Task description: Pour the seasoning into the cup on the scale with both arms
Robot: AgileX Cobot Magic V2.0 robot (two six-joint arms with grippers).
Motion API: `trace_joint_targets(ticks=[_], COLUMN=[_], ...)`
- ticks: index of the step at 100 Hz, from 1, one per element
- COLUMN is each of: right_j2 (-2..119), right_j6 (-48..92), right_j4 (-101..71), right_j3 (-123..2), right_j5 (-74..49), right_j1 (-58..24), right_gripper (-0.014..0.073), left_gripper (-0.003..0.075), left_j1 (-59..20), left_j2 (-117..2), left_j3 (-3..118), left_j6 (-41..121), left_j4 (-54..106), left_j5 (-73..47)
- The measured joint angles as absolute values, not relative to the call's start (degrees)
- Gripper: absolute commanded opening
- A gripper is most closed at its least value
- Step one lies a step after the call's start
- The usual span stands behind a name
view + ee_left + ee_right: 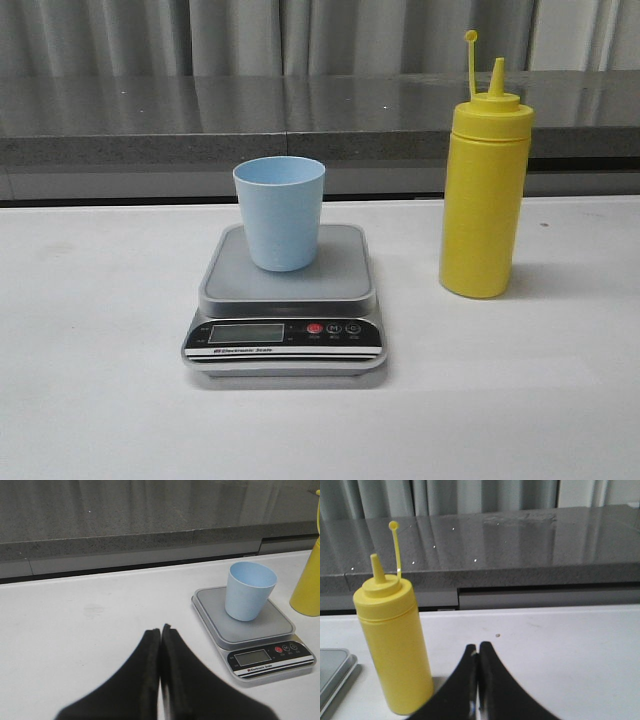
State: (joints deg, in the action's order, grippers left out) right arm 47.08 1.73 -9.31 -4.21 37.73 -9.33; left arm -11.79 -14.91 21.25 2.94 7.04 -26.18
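The pale blue cup point(280, 211) stands upright and empty on the grey platform of the scale point(287, 300) at the table's middle. The yellow seasoning bottle point(483, 190) stands upright to the scale's right, its cap off and dangling up on its tether. Neither arm shows in the front view. In the left wrist view my left gripper point(160, 629) is shut with nothing in it, short of the scale point(252, 625) and the cup point(248, 590). My right gripper point(478, 647) is shut and empty too, beside the bottle point(394, 645) and not touching it.
A dark grey counter ledge point(300, 120) runs along the back of the white table point(100, 350), with pale curtains behind it. A corner of the scale point(332, 675) shows beside the bottle in the right wrist view.
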Motion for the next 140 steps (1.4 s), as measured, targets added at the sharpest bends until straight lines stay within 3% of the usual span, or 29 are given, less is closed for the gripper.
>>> trace_joint_targets(ticks=[80, 140], right_j2=[26.80, 11.05], right_j6=[0.98, 0.59], right_j4=[-1.85, -1.61], right_j3=[1.47, 1.56], right_j5=[31.52, 9.73], right_j1=[-7.98, -7.98], right_gripper=[-0.0068, -0.0068], left_gripper=[-0.0020, -0.0020], left_j1=[-11.79, -11.79], left_j2=[-14.91, -14.91], left_j3=[21.25, 21.25], left_j6=[2.94, 2.94], left_j4=[7.04, 7.04], left_j5=[-26.18, -26.18])
